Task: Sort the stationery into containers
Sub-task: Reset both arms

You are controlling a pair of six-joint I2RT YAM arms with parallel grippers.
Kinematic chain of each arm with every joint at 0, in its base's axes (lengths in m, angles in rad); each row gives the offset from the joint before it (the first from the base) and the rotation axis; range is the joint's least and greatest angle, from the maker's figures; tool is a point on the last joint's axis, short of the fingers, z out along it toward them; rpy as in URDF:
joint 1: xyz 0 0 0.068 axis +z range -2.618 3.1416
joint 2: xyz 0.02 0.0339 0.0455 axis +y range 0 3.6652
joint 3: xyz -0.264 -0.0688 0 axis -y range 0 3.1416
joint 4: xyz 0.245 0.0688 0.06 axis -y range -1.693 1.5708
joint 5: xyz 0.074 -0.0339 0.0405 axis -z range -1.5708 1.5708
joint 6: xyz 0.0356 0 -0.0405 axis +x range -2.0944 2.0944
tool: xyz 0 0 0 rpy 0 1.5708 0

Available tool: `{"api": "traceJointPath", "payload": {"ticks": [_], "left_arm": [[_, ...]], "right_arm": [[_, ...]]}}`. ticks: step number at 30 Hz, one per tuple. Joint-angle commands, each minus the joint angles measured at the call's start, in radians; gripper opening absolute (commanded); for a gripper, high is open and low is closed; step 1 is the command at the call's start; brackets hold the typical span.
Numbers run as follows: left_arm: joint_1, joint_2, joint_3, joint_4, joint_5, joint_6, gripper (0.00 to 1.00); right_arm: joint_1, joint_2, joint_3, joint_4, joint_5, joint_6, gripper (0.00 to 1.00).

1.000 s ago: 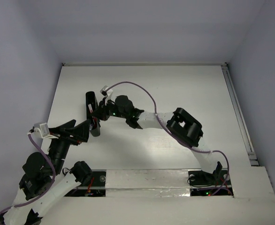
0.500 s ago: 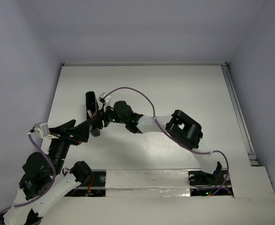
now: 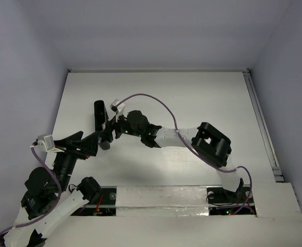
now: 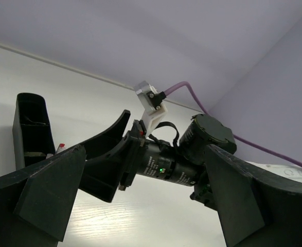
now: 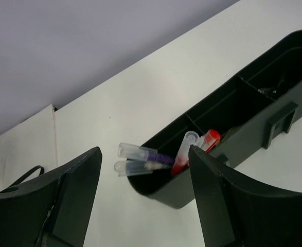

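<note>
A white tabletop [image 3: 192, 98] with faint wood grain, enclosed like a booth. Plain pale lavender-grey walls [image 3: 156, 31] rise behind it and on both sides. A thin metal rail [image 3: 262, 123] runs along the table's right edge. Soft, even light leaves a mild sheen near the table's centre.

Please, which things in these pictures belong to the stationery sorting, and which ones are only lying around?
Belong to the job:
- black box
- red-and-white pens, already in the box
- clear-capped pens, in the same end compartment

Only around:
- purple cable on the right arm
- white table
</note>
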Motion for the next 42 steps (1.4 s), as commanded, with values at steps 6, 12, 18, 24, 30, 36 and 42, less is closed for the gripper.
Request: {"api": "traceJointPath", "payload": {"ticks": [6, 12, 18, 24, 30, 36, 42], "left_arm": [[0.008, -0.004, -0.005, 0.025, -0.015, 0.008, 0.99], [0.008, -0.004, -0.007, 0.025, -0.018, 0.003, 0.99], [0.008, 0.017, -0.011, 0.055, 0.033, -0.003, 0.99], [0.008, 0.048, -0.008, 0.107, 0.087, -0.014, 0.99], [0.008, 0.123, -0.005, 0.154, 0.137, 0.005, 0.99], [0.008, 0.164, 0.019, 0.2, 0.16, 0.034, 0.99], [0.008, 0.171, 0.009, 0.203, 0.153, 0.028, 0.99]], "right_arm": [[0.015, -0.158, -0.125, 0.079, 0.027, -0.014, 0.74], [0.015, -0.349, -0.266, 0.126, 0.085, -0.04, 0.68], [0.015, -0.615, -0.484, 0.149, 0.304, -0.12, 0.02], [0.015, -0.856, -0.697, 0.041, 0.633, -0.139, 0.0], [0.015, -1.179, -0.834, -0.18, 0.864, -0.036, 0.19], [0.015, -1.42, -0.85, -0.48, 1.175, 0.056, 1.0], [0.015, -1.56, -0.922, -0.566, 1.266, 0.122, 1.0]]}}
